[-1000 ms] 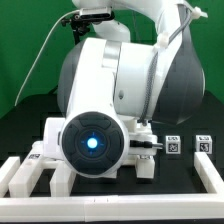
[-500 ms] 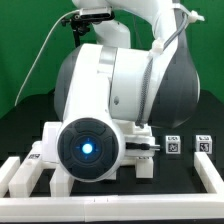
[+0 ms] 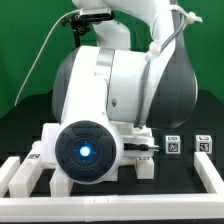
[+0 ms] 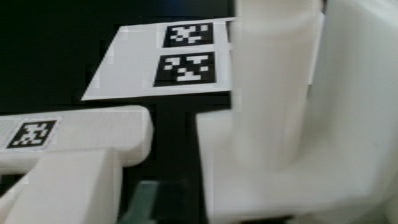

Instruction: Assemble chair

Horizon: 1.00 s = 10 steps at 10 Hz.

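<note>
Tool is buried behind the arm (image 3: pixel 110 95) in the exterior view, and I can't pick out its fingers in the wrist view, so can't tell how far open it is or whether it has hold of anything. As far as I can see the chair isn't one piece, parts lie loose on the bench (image 3: pixel 185 170). Wrist cam sits tight on a tall upright white piece (image 4: pixel 276 130) and, just beside it across a narrow dark gap, a tagged white bar (image 4: pixel 68 140). My read: the tool is down close here because it's working the joint between these two. Whether they touch lower down is hidden. Past them lies a thin flat two-tag board, looks like the marker board (image 4: pixel 178 60). A small tagged block (image 3: pixel 172 145) and a second block (image 3: pixel 203 143) sit apart from each other toward the bench edge on the exterior view's right, probably parked clear of the arm until needed. White rail (image 3: pixel 20 178) runs along the bench edge nearest the exterior camera, likely a stop to brace parts against. Risk: neither view gives a check on alignment
</note>
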### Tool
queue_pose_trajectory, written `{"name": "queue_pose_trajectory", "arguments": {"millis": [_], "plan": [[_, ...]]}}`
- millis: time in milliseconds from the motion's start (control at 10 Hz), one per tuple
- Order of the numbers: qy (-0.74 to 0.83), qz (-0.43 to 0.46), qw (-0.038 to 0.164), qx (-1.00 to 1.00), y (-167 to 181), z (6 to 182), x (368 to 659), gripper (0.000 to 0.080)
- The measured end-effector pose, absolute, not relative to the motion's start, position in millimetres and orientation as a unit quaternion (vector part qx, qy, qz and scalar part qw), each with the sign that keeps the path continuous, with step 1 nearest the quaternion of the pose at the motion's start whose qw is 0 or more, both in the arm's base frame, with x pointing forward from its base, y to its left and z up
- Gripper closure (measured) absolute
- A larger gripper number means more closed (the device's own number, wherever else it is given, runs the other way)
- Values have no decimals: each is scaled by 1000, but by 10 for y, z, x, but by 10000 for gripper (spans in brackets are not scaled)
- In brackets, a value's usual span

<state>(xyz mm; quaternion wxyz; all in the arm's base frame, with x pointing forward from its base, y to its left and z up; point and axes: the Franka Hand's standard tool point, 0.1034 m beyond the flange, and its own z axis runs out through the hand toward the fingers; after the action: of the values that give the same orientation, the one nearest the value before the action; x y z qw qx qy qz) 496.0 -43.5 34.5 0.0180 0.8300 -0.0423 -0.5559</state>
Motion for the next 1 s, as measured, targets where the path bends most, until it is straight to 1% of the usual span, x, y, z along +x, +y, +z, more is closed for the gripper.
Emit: {"name": "queue_pose_trajectory", "arguments": {"millis": [100,200,300,400,500,600,1000], "plan": [[-43,-555,18,830,-439,343,4961,459],[-43,-554,18,831,-443,337,4965,459],[-43,-552,18,832,-449,330,4971,275],[-43,-551,18,833,-452,326,4975,189],[-43,-551,18,833,-455,323,4977,189],[-43,-550,18,834,-459,321,4979,158],[-44,-549,18,834,-470,316,4982,150]]}}
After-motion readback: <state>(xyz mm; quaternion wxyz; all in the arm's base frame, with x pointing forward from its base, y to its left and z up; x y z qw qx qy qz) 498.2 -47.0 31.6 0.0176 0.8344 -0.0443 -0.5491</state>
